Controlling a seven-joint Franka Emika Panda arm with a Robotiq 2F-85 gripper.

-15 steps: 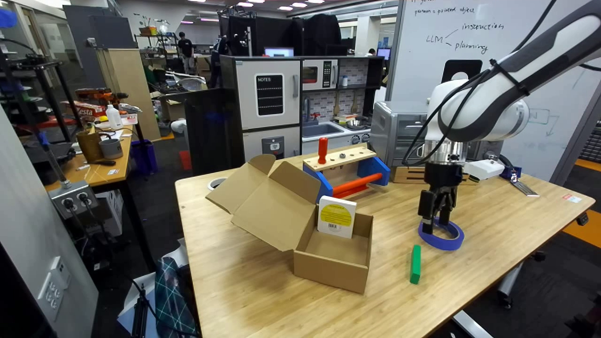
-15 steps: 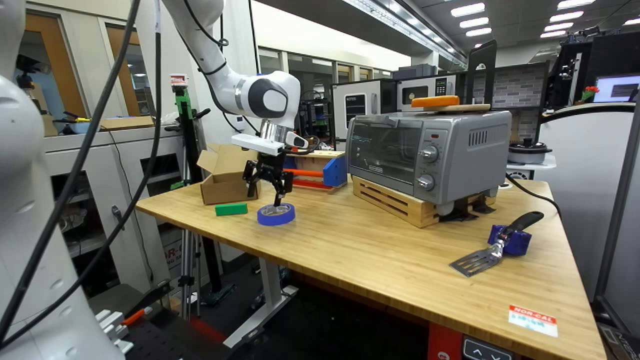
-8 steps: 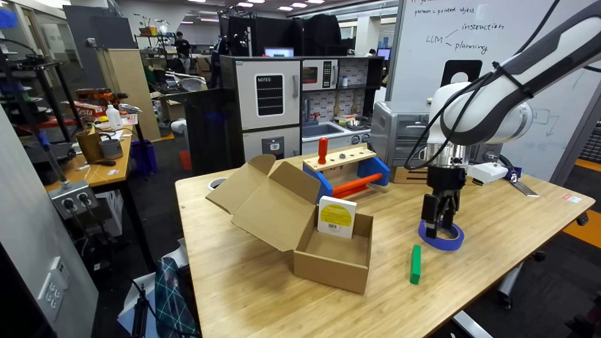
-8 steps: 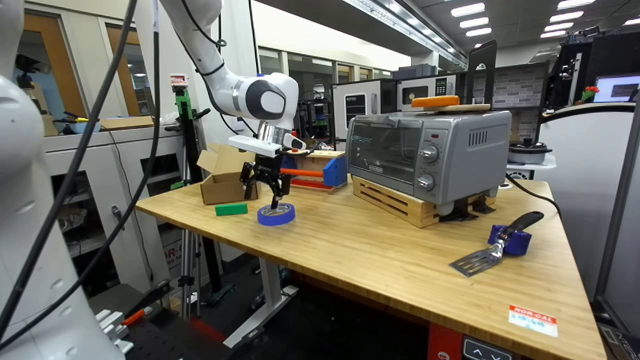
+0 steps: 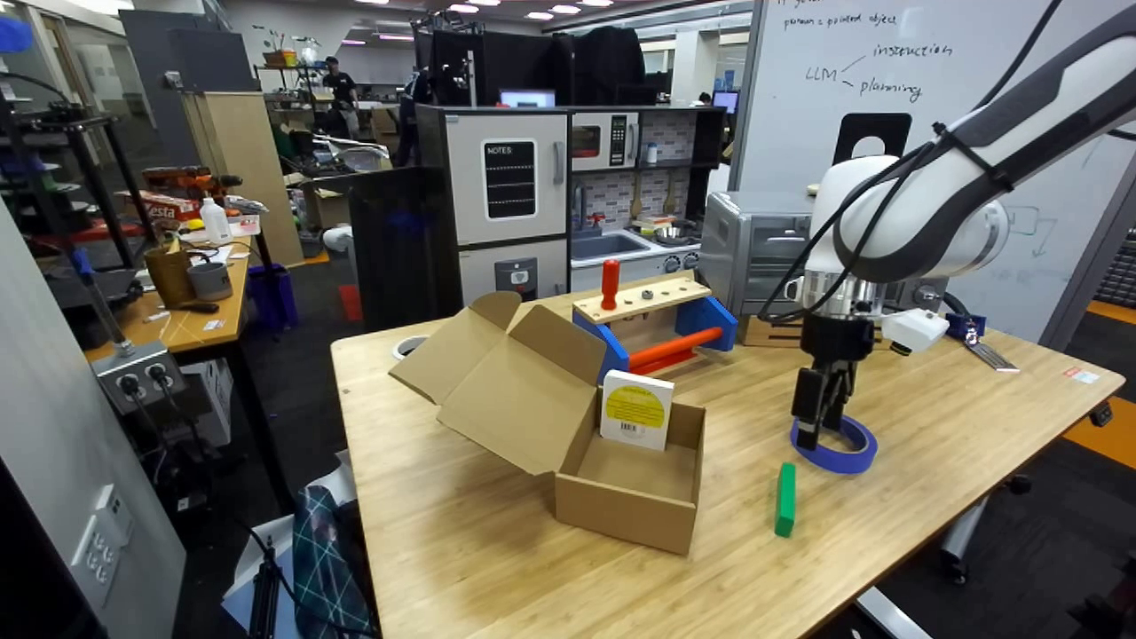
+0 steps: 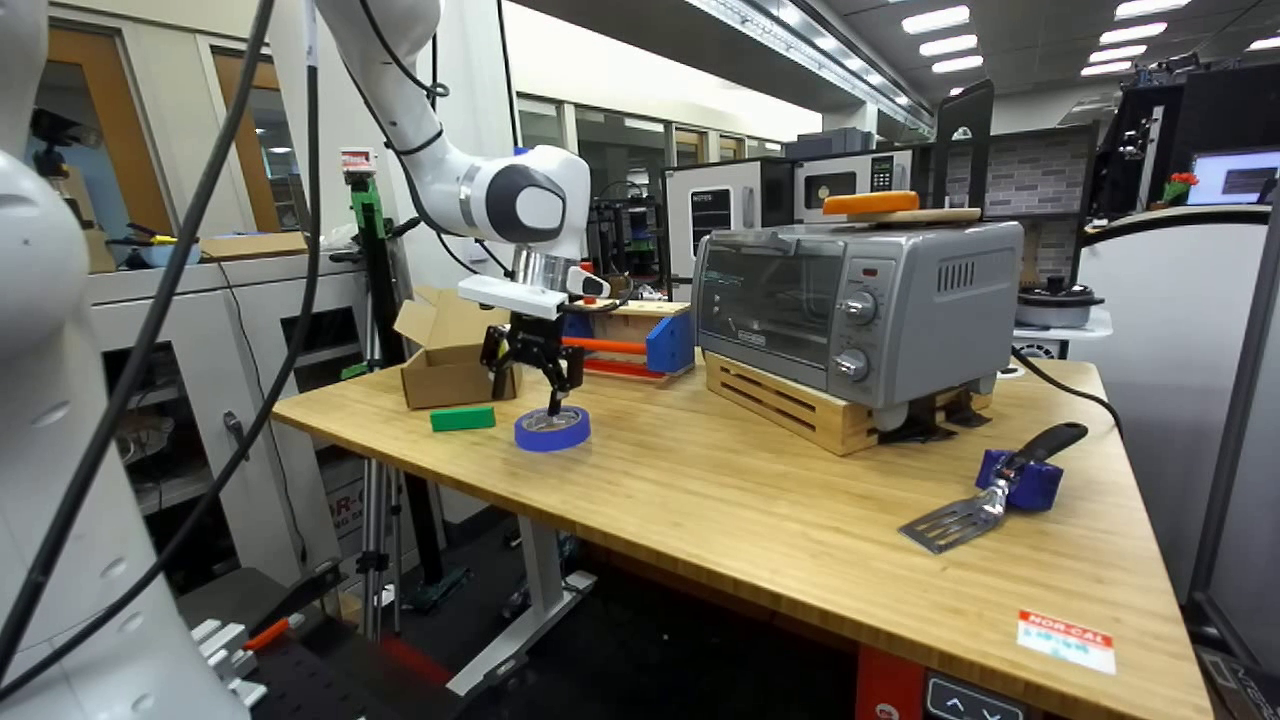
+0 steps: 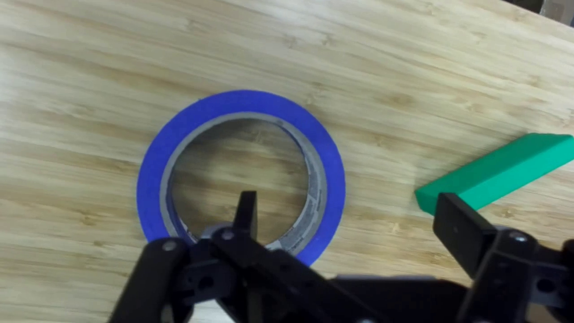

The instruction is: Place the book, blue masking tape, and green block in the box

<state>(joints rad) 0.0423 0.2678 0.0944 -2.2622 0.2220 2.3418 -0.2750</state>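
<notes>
The blue masking tape lies flat on the table in both exterior views (image 5: 848,460) (image 6: 553,437) and in the wrist view (image 7: 335,179). My gripper (image 7: 348,197) is open and empty. One finger (image 7: 246,213) is over or inside the ring's hollow; the other is outside, toward the green block. The gripper also shows in both exterior views (image 5: 819,437) (image 6: 527,402). The green block (image 5: 785,501) lies beside the tape and shows in the wrist view (image 7: 497,172). The book (image 5: 636,415) leans upright inside the open cardboard box (image 5: 621,515), which also shows in an exterior view (image 6: 440,385).
The red-and-blue toy tray (image 5: 706,324) stands behind the box. A toaster oven (image 6: 900,320) on a wooden stand (image 6: 790,405) is on the table. A spatula (image 6: 960,522) rests on a blue piece (image 6: 1040,487). The box's flaps (image 5: 524,390) spread over the table.
My gripper has shifted slightly back and forth above the tape and turned a little. Its jaws stay open. The tape, block, book and box have not moved.
</notes>
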